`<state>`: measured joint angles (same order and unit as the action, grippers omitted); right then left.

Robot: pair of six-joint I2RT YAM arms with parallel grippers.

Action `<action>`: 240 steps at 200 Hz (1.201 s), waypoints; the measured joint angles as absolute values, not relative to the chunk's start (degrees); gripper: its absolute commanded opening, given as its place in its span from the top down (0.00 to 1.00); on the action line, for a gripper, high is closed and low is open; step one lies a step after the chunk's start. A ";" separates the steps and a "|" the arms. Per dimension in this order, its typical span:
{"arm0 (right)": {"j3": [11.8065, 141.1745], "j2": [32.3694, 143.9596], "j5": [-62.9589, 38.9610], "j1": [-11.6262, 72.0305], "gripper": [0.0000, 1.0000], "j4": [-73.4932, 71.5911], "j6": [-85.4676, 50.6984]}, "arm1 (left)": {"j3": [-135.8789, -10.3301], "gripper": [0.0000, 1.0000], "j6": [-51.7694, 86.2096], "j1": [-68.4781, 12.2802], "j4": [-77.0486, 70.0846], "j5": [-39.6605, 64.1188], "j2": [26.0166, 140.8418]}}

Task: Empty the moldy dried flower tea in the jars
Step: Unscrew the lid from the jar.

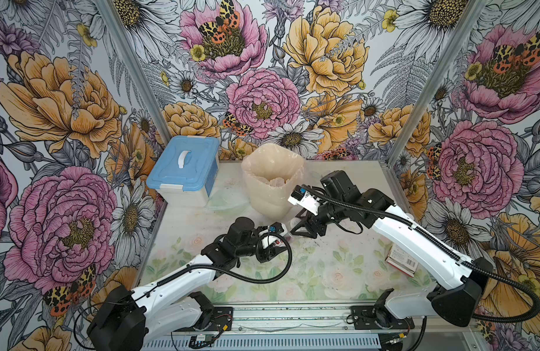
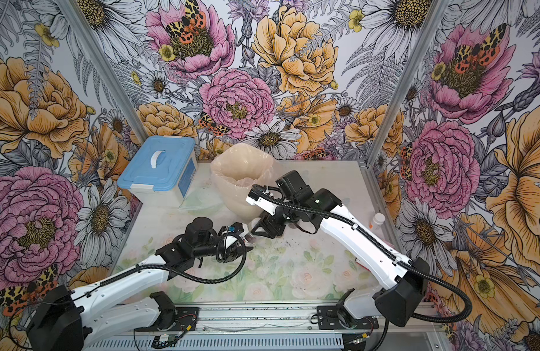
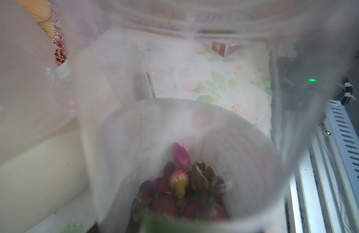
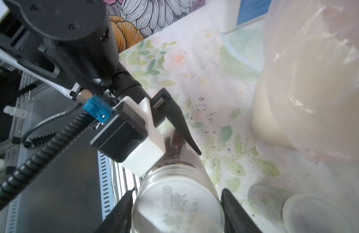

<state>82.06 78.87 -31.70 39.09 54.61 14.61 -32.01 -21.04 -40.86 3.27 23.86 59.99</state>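
Note:
A clear jar (image 4: 180, 165) hangs tilted, lid end up, between the two arms, well above the table in front of the bin. My left gripper (image 1: 274, 244) is shut on the jar's body; one black finger (image 4: 178, 121) lies along its wall. The moldy dried flower tea (image 3: 180, 181), dark red and pink buds, is heaped inside. My right gripper (image 4: 177, 191) is shut on the jar's round translucent lid (image 4: 177, 207), one fingertip against each side of it. In both top views the grippers meet at the jar (image 2: 251, 238).
A cream bin with a plastic liner (image 1: 273, 182) stands just behind the grippers. Beside it are a blue-lidded box (image 1: 183, 167) and a clear dish (image 1: 229, 202). Another round translucent lid (image 4: 313, 213) is near the bin's foot. A red-and-white carton (image 1: 402, 258) and a white-capped bottle (image 2: 378, 220) are at the right.

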 measured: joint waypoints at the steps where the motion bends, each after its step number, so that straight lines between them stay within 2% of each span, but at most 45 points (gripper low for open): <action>1: 82.06 78.87 -31.70 39.11 0.88 54.61 15.07 | -32.03 0.43 -21.04 -40.84 3.27 23.88 59.99; 35: 82.04 78.78 -30.20 39.42 0.88 54.89 24.01 | -32.40 0.42 -20.93 -40.45 4.45 24.82 60.51; 73: 81.32 78.78 -26.59 39.42 0.83 56.88 30.02 | -32.91 0.42 -18.48 -39.31 6.22 24.84 60.73; 83: 81.25 78.78 -26.59 39.42 0.78 57.41 30.74 | -32.91 0.42 -18.17 -38.96 6.68 24.49 60.84; 97: 81.25 78.78 -26.59 39.40 0.76 57.71 31.24 | -32.91 0.42 -18.13 -38.98 6.83 24.45 60.84; 126: 81.25 78.76 -27.42 39.29 0.61 57.87 30.30 | -32.91 0.42 -18.22 -39.09 6.63 24.47 60.82; 155: 82.70 78.39 -29.39 38.85 0.28 58.28 23.49 | -32.93 0.42 -18.46 -39.64 5.82 23.66 60.55; 205: 88.44 78.35 -30.87 37.39 0.09 57.80 3.75 | -32.93 0.42 -20.12 -42.02 4.01 17.85 58.46; 240: 88.47 78.67 -31.77 37.04 0.08 58.02 -7.86 | -32.93 0.42 -21.47 -43.40 3.44 13.78 57.58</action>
